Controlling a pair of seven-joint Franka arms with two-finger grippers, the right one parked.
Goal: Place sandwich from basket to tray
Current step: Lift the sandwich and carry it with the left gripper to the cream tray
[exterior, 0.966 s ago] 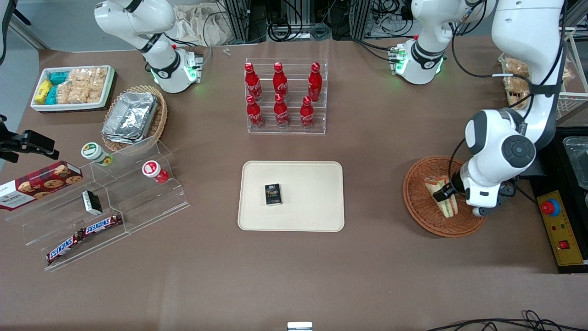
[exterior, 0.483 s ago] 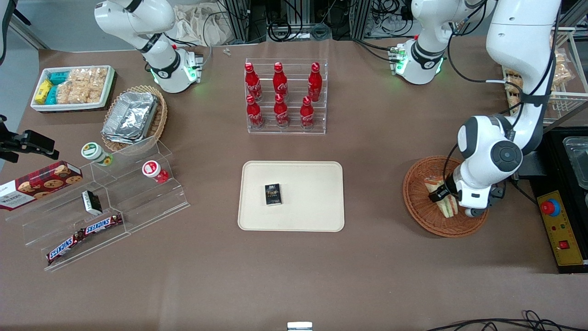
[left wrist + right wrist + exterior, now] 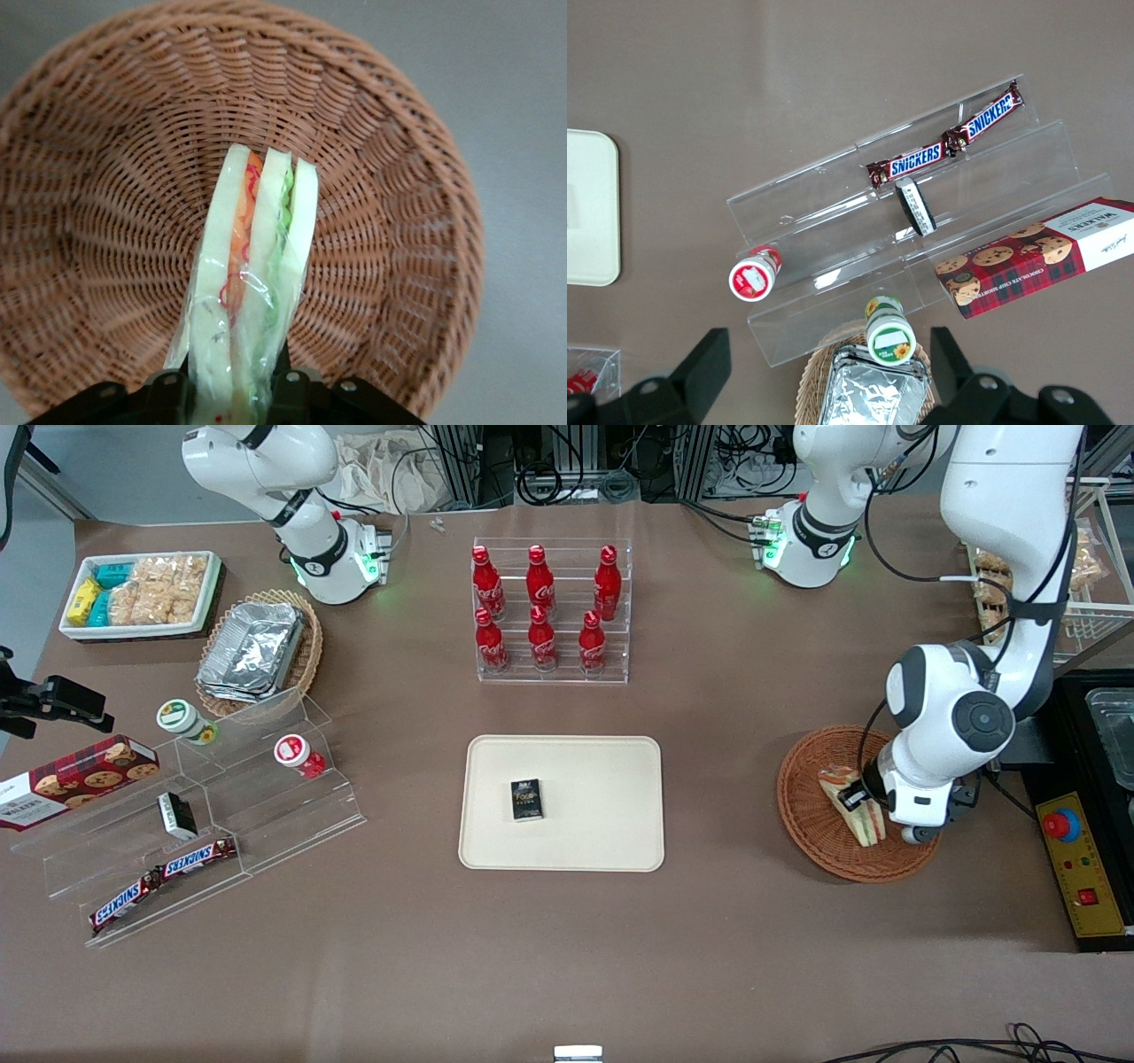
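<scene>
Brown table; fingers (image 3: pixel 232 388) close on sandwich (image 3: pixel 252 266) in basket (image 3: pixel 106 177).

SNICKERS in blue letters on two brown chocolate bars (image 3: pixel 948 146) lying end to end on the clear acrylic stand (image 3: pixel 921 221); WALKERS in dark letters on the red tartan cookie box (image 3: pixel 75 778); white Coca-Cola script on the six red bottles (image 3: pixel 542 611); gripper (image 3: pixel 232 388) unmarked
</scene>
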